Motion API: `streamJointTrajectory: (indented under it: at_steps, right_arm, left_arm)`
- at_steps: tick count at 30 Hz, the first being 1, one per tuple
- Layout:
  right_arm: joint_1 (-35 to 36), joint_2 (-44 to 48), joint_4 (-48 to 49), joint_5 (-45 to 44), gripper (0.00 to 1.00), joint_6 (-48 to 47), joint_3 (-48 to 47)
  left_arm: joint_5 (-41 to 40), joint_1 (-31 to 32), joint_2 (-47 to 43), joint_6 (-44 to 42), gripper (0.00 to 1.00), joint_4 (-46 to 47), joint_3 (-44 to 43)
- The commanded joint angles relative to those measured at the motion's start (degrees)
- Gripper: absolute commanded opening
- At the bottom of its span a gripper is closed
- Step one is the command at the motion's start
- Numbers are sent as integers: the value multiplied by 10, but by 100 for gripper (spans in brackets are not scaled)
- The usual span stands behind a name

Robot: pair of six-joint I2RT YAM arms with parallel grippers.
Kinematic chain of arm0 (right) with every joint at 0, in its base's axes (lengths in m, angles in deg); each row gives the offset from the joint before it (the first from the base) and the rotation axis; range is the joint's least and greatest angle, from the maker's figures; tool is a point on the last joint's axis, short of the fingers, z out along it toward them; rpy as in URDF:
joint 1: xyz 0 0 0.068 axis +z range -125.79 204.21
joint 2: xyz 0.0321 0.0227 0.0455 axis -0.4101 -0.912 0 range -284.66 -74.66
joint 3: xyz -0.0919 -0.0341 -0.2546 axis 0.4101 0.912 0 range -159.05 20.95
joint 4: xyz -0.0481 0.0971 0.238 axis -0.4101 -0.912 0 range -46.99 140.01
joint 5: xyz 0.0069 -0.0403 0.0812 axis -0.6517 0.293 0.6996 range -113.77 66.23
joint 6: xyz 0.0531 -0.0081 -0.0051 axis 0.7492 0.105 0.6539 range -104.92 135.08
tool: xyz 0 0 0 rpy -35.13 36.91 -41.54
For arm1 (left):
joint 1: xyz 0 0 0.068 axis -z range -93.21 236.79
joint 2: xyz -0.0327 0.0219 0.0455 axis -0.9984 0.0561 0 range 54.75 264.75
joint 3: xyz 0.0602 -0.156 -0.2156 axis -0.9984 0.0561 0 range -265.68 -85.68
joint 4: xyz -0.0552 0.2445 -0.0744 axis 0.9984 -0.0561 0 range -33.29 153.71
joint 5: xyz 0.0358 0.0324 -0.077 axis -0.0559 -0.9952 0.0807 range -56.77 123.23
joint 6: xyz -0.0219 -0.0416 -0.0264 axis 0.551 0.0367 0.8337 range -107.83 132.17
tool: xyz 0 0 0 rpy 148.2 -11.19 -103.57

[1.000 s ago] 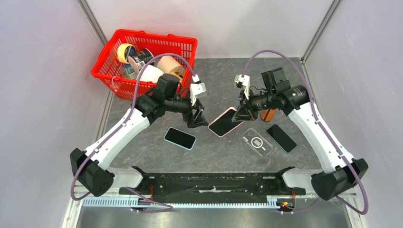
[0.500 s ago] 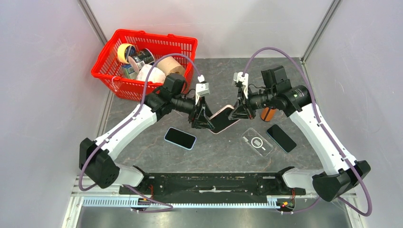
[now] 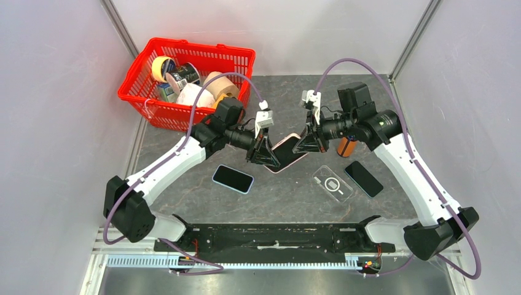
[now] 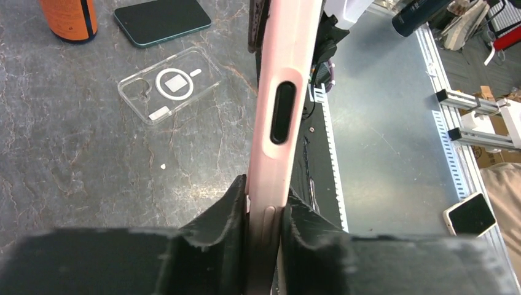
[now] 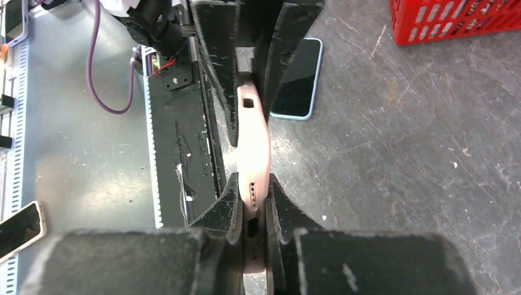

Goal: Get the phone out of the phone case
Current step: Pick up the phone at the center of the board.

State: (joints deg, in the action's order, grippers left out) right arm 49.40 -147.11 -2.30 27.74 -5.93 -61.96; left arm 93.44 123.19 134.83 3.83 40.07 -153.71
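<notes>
The phone in its pink phone case (image 3: 285, 153) hangs tilted above the table's middle, held at both ends. In the left wrist view the pink case (image 4: 282, 104) runs edge-on up from my left gripper (image 4: 265, 212), whose two fingers press against both its faces. My left gripper (image 3: 265, 155) holds the lower left end. In the right wrist view my right gripper (image 5: 253, 196) is shut on the end with the port holes, and the case (image 5: 253, 141) reaches away to the left gripper's fingers. My right gripper (image 3: 305, 144) holds the upper right end.
A red basket (image 3: 236, 58) with tape rolls and cans stands at the back left. On the table lie a blue-cased phone (image 3: 233, 178), an empty clear case (image 3: 332, 183) and a dark phone (image 3: 364, 178). An orange bottle (image 3: 347, 148) stands under the right arm.
My left gripper has moved right to the phone's lower end and closed on it. The right gripper has kept its grip and shifted the phone slightly left.
</notes>
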Motion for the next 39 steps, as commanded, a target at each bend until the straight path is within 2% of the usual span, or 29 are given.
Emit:
streamJointTrajectory:
  at_steps: [1, 2, 4, 7, 9, 11, 14, 20, 24, 30, 32, 36, 39]
  right_arm:
    - [2, 14, 56, 15, 0, 13, -25]
    - [1, 16, 56, 13, 0, 13, -24]
    - [1, 18, 61, 7, 0, 19, -19]
    - [2, 20, 70, -2, 36, 32, -9]
    - [1, 21, 80, -5, 53, 45, 0]
    - [1, 19, 92, -4, 60, 58, 4]
    - [1, 8, 102, 11, 61, 74, 3]
    - [1, -20, 117, 45, 57, 95, 5]
    - [1, -35, 118, 72, 37, 100, 6]
    - [2, -40, 121, 89, 32, 100, 16]
    - [1, -39, 121, 95, 25, 100, 19]
    - [1, -43, 120, 113, 1, 104, 21]
    - [-1, -51, 120, 122, 0, 115, 21]
  left_arm:
    - [28, 10, -2, 12, 12, 17, 4]
    - [27, 10, -4, 8, 3, 11, 5]
    - [22, 10, -11, -3, 2, -1, 5]
    - [0, 10, -25, -27, 2, -25, 3]
    - [-13, 10, -35, -37, 2, -34, 3]
    - [-19, 13, -43, -40, 2, -34, 5]
    - [-24, 16, -48, -41, 2, -35, 7]
    - [-30, 20, -51, -45, 2, -34, 10]
    - [-35, 21, -54, -47, 2, -34, 11]
    - [-36, 22, -57, -51, 2, -36, 11]
    - [-36, 22, -58, -52, 2, -35, 12]
    - [-35, 23, -60, -54, 2, -35, 12]
    - [-74, 38, -70, -87, 2, -59, 9]
